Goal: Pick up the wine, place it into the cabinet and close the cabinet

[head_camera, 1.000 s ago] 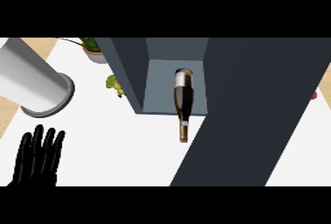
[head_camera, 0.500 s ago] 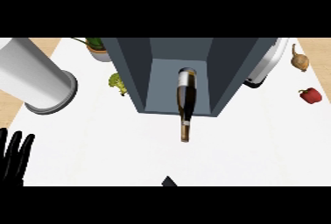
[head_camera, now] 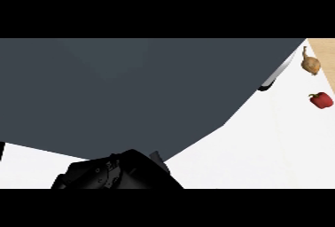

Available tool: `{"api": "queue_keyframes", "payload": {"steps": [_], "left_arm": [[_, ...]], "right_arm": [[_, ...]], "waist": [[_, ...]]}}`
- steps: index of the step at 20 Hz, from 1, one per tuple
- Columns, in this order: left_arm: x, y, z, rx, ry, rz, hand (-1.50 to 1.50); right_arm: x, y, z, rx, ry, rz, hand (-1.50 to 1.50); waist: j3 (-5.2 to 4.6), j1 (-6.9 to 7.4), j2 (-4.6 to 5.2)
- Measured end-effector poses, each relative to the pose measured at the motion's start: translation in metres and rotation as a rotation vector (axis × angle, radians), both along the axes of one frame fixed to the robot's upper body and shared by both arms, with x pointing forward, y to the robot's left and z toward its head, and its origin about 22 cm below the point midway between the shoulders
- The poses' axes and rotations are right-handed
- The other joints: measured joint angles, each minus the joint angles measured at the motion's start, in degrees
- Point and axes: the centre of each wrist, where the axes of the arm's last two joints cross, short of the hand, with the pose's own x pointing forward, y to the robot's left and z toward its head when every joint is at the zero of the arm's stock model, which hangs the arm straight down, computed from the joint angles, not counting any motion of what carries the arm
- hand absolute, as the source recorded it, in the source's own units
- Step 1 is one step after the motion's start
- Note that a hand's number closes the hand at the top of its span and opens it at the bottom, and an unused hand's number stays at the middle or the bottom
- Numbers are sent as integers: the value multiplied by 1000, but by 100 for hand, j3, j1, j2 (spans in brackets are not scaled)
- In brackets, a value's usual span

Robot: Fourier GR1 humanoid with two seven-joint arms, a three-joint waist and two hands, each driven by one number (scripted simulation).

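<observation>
A dark grey cabinet panel [head_camera: 131, 93] fills most of the head view, from the top left down to the middle. It hides the wine bottle and the cabinet's opening. A black hand, which I take for my right hand [head_camera: 118, 175], shows at the lower edge, left of centre, right at the panel's lower edge. It covers a bit of the panel. My left hand barely shows at the left edge.
A red bell pepper [head_camera: 321, 100] and a brownish bulb [head_camera: 311, 64] lie at the far right. A white and black object [head_camera: 271, 80] sticks out from behind the panel's right edge. White counter [head_camera: 262, 155] shows at the lower right.
The grey panel has swept across the view and now hides the bottle and the open cabinet. The left hand has almost left the view at the left. A black hand has come up at the bottom.
</observation>
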Motion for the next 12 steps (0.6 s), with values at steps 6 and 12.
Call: {"api": "queue_keyframes", "payload": {"steps": [6, 12], "left_arm": [[4, 14, 11, -5, -10, -11, -150], [11, 30, 21, -6, -17, -17, -150]], "right_arm": [[49, 39, 26, -27, -5, -19, 150], [91, 62, 47, -70, 69, 46, 150]], "waist": [[5, 27, 34], [5, 63, 81]]}}
